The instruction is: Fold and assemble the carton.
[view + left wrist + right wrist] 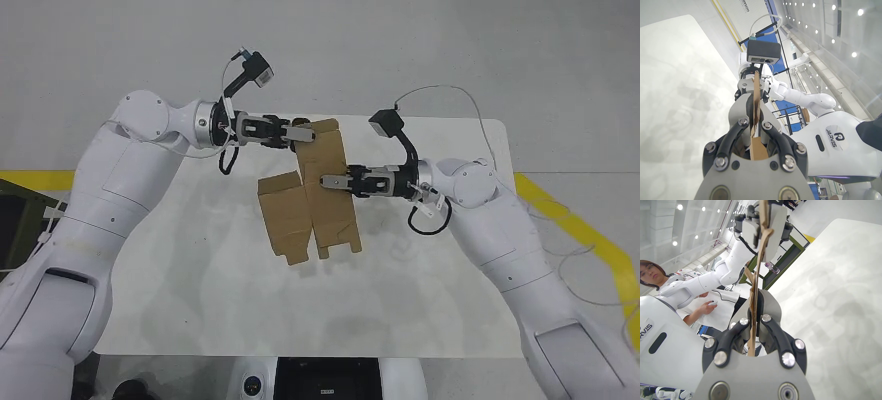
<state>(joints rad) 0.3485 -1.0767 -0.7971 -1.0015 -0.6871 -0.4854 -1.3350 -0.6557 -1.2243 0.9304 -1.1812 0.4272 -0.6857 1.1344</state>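
print | wall panel [743, 7]: one line of dark tilted lettering; not read off

We see bright, even light in all three views. It comes from above: round ceiling lamps [854, 54] show as small white discs in the left wrist view, and rows of them run across the ceiling in the right wrist view. The white counter [430, 290] takes the light without hard glare and carries only pale, soft-edged grey shadows. The one below the carton [322, 200] is faint. Both wrist views bend straight lines strongly toward their edges.
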